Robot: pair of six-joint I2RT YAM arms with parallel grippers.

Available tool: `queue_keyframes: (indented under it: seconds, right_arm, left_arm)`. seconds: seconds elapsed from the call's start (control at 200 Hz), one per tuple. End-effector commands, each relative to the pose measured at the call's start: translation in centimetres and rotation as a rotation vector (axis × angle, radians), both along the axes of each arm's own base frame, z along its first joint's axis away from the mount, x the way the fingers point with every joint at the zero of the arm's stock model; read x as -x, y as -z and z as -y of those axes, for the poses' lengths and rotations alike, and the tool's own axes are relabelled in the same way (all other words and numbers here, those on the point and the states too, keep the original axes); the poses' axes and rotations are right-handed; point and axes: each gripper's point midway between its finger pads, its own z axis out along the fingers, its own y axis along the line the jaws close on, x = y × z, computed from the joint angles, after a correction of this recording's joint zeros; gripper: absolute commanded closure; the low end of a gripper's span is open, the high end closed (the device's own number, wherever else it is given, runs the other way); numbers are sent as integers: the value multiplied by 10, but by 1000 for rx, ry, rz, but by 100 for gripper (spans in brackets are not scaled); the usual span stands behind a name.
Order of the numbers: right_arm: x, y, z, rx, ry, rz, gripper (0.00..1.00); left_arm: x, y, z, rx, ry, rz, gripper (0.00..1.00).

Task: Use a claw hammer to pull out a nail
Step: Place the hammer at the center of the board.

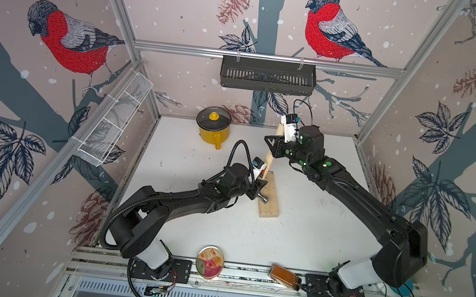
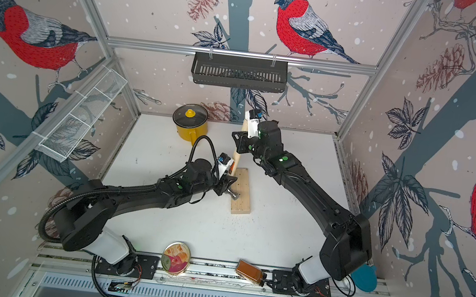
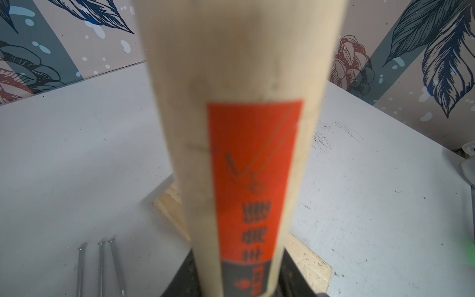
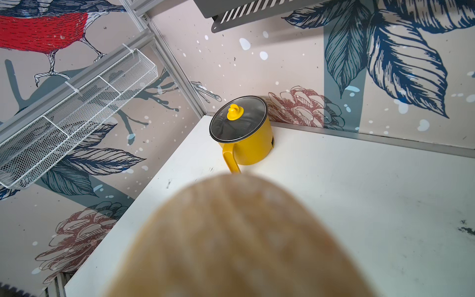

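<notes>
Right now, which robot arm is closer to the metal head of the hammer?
Left. The left fingers clasp the claw hammer by its handle just above the head, over the wooden block. The right fingers hold the handle's far end, toward the back wall.

Pale claw hammer handle (image 3: 231,64) up close, orange label (image 3: 253,180), wooden block (image 3: 171,205) behind, three nails (image 3: 101,267)

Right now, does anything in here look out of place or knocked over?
Yes: a brown bottle lies on its side on the metal front rail, off the table. Three loose nails lie on the table too.
</notes>
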Motion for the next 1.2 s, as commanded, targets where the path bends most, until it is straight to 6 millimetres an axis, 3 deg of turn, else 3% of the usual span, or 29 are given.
queue_keyframes:
  seconds: [0.0,0.505,0.866,0.951,1.196]
  right_arm:
    - [1,-28,-9,-74,-21,58,100]
    - [10,-27,-19,-48,-47,69,100]
    - [13,-24,-23,-35,-53,66,100]
    - [12,-25,-22,-33,-49,70,96]
    - [12,-24,-21,-27,-46,67,71]
  left_arm:
    - [-4,-5,1,-1,-9,22,63]
    - [-7,-1,1,-14,-21,10,73]
    - [-8,2,1,-20,-23,-4,100]
    - [-8,1,1,-20,-24,-4,100]
    - [-8,-1,0,-15,-30,2,100]
